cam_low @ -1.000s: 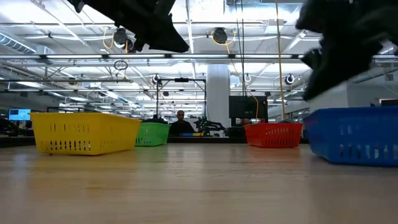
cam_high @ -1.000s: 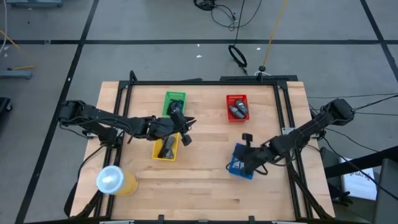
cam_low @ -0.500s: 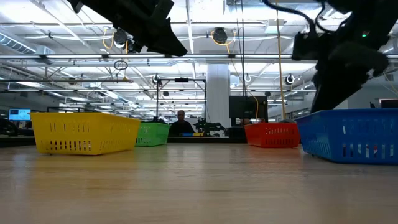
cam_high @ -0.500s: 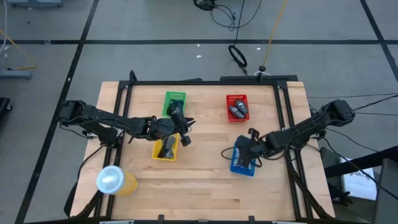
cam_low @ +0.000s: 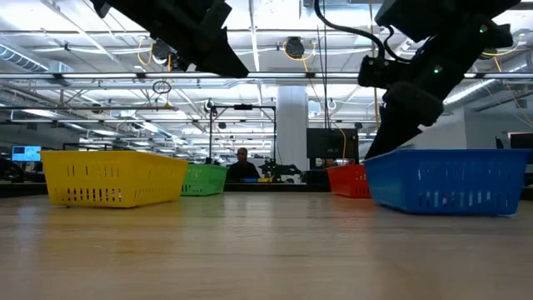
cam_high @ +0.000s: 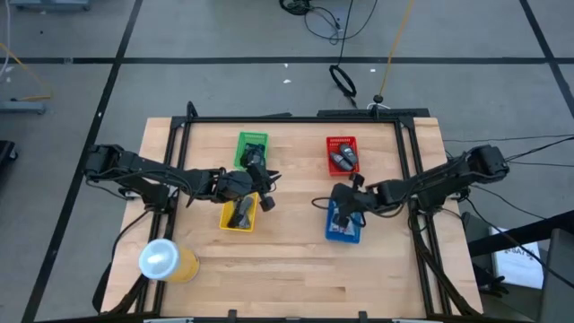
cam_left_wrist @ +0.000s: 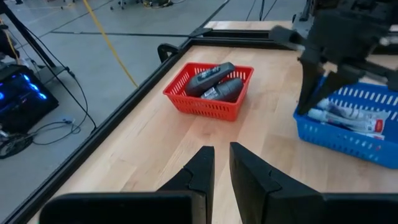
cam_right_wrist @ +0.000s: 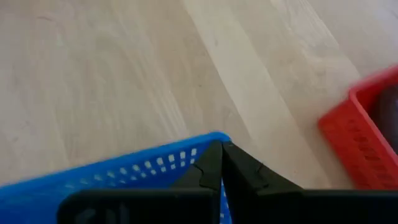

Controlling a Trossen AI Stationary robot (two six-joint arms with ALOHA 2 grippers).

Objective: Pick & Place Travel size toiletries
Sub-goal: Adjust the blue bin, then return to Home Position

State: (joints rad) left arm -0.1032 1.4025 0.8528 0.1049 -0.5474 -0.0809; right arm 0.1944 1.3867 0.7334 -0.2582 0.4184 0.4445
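Note:
White tubes (cam_left_wrist: 346,118) lie in the blue basket (cam_high: 343,224), dark oblong pieces in the red basket (cam_left_wrist: 214,82), and more dark pieces in the yellow basket (cam_high: 239,213). My right gripper (cam_high: 347,202) stands at the blue basket's far end, shut on its wall. My left gripper (cam_high: 261,186) hovers above the table between the green basket (cam_high: 251,145) and the yellow one. Its fingers (cam_left_wrist: 205,171) are nearly together with nothing between them. My right gripper holds the blue basket by the top of its far wall, near a corner (cam_right_wrist: 202,149). One finger (cam_left_wrist: 306,93) stands outside the wall and the other inside. The fingers slant down from the table's right side. The basket's bottom (cam_low: 441,208) rests on the table.
The red basket (cam_high: 342,155) sits just beyond the blue one toward the far edge. A big yellow cup with a whitish lid (cam_high: 167,260) stands at the near left corner. Bare wood (cam_high: 287,269) lies along the near side. Black rails frame the table.
My right gripper has moved toward the table's left and far edge, dragging the blue basket with it. The basket has slid along the table toward the red basket and turned a little. My left arm has kept still.

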